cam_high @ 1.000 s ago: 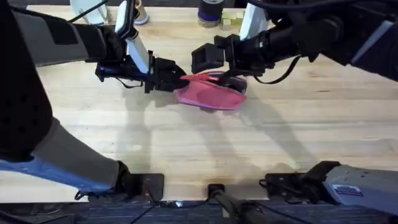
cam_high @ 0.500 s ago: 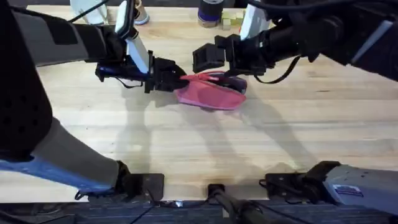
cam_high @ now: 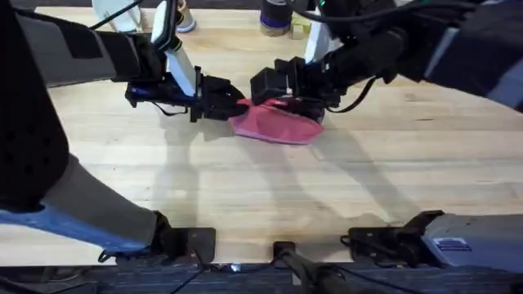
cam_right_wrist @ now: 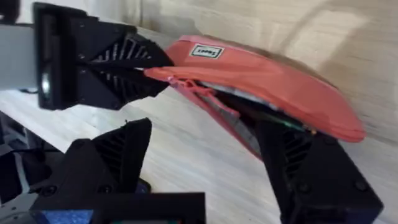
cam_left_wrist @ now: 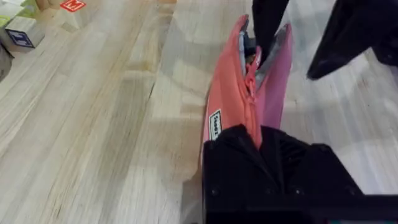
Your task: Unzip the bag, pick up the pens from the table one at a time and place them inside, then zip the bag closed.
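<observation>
The pink bag (cam_high: 276, 122) lies mid-table (cam_high: 261, 196), between the two claws. The left claw (cam_high: 235, 104) is pressed together on the bag's near end, pinching the fabric by the zipper. The right claw (cam_right_wrist: 205, 134) is spread, one finger reaching inside the bag's gaping mouth, the other outside it.

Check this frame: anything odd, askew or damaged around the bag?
Nothing looks damaged or spilled. The bag lies on the table, its zipper part open with grey lining showing. The left tool is clamped on one end, while the right tool straddles the open mouth with one finger inside.
</observation>
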{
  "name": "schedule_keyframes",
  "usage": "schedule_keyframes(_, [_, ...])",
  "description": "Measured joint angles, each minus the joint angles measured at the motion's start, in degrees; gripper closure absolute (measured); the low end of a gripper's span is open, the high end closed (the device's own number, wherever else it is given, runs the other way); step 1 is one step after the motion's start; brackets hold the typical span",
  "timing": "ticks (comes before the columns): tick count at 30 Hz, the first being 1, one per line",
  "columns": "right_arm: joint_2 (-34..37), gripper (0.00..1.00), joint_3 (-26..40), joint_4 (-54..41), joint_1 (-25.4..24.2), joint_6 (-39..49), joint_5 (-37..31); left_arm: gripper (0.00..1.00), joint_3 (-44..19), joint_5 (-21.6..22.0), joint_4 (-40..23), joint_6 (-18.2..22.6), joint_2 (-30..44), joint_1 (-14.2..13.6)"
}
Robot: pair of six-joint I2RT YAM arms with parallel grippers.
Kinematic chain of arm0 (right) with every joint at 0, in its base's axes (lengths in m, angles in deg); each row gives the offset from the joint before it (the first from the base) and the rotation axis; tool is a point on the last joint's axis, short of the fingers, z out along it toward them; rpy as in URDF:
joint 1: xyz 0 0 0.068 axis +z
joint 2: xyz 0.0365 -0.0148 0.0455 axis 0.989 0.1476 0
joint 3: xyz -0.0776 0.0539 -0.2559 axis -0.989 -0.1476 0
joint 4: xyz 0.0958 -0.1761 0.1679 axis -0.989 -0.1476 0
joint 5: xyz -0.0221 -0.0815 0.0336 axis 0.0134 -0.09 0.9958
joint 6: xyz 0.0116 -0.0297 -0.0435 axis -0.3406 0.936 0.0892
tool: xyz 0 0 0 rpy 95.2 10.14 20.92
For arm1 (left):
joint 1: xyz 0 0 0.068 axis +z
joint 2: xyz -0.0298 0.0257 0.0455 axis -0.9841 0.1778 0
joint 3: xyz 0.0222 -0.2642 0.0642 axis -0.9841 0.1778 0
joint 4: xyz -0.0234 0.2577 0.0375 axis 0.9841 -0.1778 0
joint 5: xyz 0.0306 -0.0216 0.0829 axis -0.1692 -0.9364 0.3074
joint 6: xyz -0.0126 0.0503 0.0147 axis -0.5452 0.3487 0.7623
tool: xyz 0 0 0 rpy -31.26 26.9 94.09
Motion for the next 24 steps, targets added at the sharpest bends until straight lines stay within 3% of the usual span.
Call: schedule_keyframes(24, [6.5,0.006,0.0,14.2,3.7,-0.9,2.8,0.958,0.0,0.4,0.0,0.0,0.0,0.1])
